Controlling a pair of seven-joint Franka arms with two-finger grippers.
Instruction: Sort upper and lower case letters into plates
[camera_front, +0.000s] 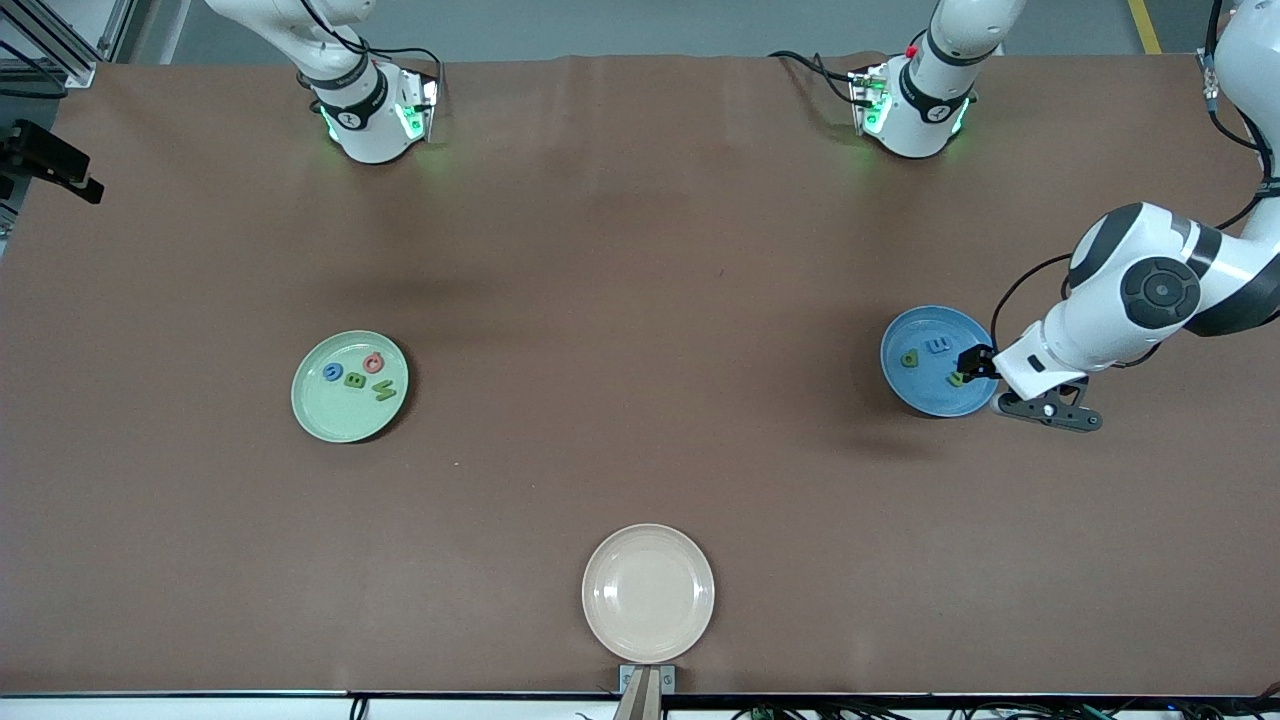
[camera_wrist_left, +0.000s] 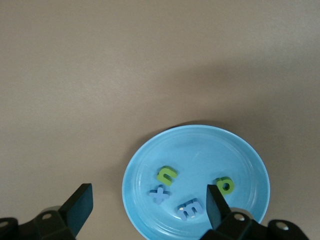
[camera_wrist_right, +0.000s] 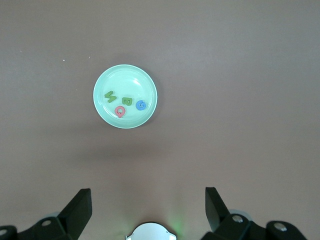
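Four letters (camera_front: 357, 377) lie in one plate (camera_front: 318, 416) at mid-frame; another plate (camera_front: 930, 399) holds four letters (camera_wrist_left: 190, 192); the third plate (camera_front: 648, 592) sits bottom centre.

Brown table (camera_front: 640, 250); pale green plate (camera_front: 318, 415), sky blue plate (camera_front: 925, 400), cream-beige plate (camera_front: 648, 593)

Robotics lab bench. Brown mat-covered table (camera_front: 640, 250) carries two white arm bases bolted on, status lights glowing green. Aluminium framing (camera_front: 50, 40) stands off the table's corner at the right arm's end; grey floor with yellow line (camera_front: 1145, 25) past the bases.
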